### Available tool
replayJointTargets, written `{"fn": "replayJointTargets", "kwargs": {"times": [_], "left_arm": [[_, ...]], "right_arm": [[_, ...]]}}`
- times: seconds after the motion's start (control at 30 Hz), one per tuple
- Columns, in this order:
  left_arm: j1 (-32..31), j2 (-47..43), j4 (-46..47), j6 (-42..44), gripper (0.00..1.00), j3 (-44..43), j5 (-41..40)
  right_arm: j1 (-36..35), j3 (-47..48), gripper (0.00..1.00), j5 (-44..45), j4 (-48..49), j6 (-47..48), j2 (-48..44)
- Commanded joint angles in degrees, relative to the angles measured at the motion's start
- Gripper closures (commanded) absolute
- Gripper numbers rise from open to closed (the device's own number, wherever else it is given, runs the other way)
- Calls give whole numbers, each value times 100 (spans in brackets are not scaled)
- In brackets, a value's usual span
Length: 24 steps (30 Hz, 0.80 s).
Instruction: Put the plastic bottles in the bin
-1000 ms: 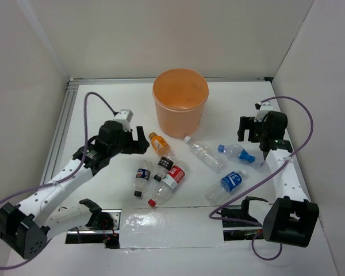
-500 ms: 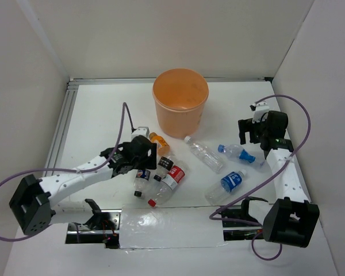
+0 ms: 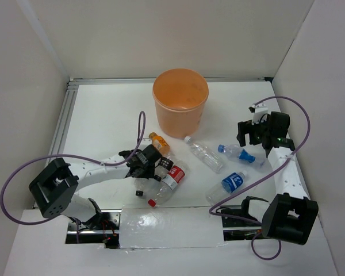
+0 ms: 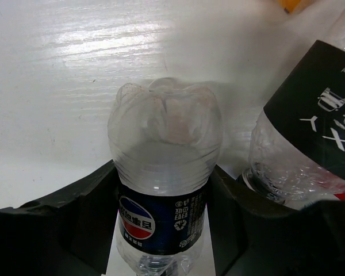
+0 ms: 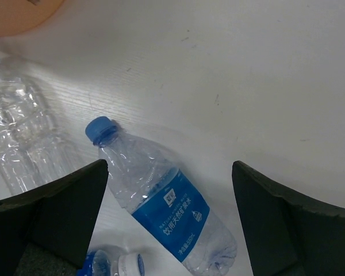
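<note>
Several plastic bottles lie on the white table in front of the orange bin (image 3: 179, 122). My left gripper (image 3: 147, 163) (image 4: 164, 172) is low over the cluster, with its jaws pressed on both sides of the dark-blue-labelled Pepsi bottle (image 4: 164, 149), whose cap end (image 3: 139, 192) sticks out toward the arm bases. A black-labelled bottle (image 4: 310, 132) (image 3: 165, 164) lies right beside it. My right gripper (image 3: 250, 133) (image 5: 169, 169) hangs open above a blue-labelled bottle (image 5: 168, 208) (image 3: 236, 152), touching nothing.
An orange bottle (image 3: 158, 142), a red-labelled one (image 3: 171, 181), a clear one (image 3: 204, 154) (image 5: 17, 138) and a second blue-labelled one (image 3: 230, 183) also lie on the table. White walls close in the left, back and right sides.
My left arm moved down onto the bottle cluster, and its jaws closed around the Pepsi bottle. The right gripper barely shifted.
</note>
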<state>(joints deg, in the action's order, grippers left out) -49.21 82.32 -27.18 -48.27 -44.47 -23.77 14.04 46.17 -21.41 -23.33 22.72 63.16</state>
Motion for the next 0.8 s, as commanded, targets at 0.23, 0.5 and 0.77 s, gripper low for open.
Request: {"fn": "replayJointTargets", "kwargs": {"times": [0.23,0.5,0.77], "left_arm": [[-264,-876,-112,1203,92,-2270,-58],[392,930,687,2770,97,-6106,345],[1132,3104,679,2578,64,-8033,514]], "right_arm": [[11,1059,7,-530,-434,768,1048],[72,929,8,-830,-594,839,1200],[72,735,1,-891,-1023,1462,883]]}}
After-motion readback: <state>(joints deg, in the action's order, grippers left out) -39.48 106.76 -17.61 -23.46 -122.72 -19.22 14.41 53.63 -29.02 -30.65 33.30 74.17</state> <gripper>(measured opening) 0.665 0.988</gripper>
